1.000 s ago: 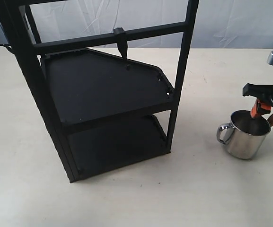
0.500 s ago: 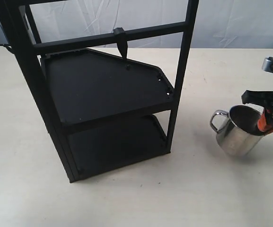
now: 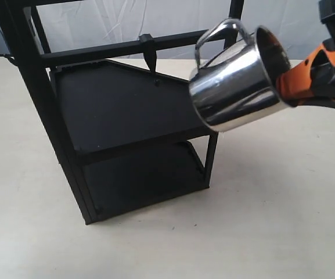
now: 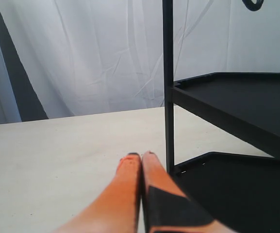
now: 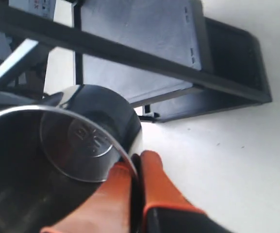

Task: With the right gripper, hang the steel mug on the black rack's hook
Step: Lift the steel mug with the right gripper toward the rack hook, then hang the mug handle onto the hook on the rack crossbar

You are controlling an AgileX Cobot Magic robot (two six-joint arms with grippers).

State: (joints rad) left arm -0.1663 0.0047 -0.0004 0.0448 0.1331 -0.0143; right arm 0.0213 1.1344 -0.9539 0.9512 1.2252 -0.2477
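While the right gripper [image 3: 283, 88] pinches the wall of the steel mug [image 3: 237, 81] at its rim, the mug hangs in the air, tipped well over on its side, its open mouth turned toward the gripper and its base toward the black rack [image 3: 126, 116]; its looped handle [image 3: 216, 38] points upward, in front of the rack's right post and to the right of the hook [image 3: 148, 53] in the exterior view, apart from it; the hook juts down from the crossbar above the upper shelf [image 3: 121, 102], with the lower shelf [image 3: 144, 177] beneath; the rack stands on the pale table [image 3: 260, 221]. Seen from the right wrist, one orange finger [image 5: 106, 199] lies inside the mug [image 5: 72, 145] and the other against its outer wall, clamped on the steel between them, the stamped bottom of the mug visible within, and the rack [image 5: 169, 63] beyond; seen from the left wrist, the left gripper [image 4: 140, 162] has its two orange fingers pressed together with nothing between them, well above the table [image 4: 57, 150] and just beside a thin upright post of the rack [image 4: 168, 87]; a white cloth [image 4: 91, 58] hangs behind.
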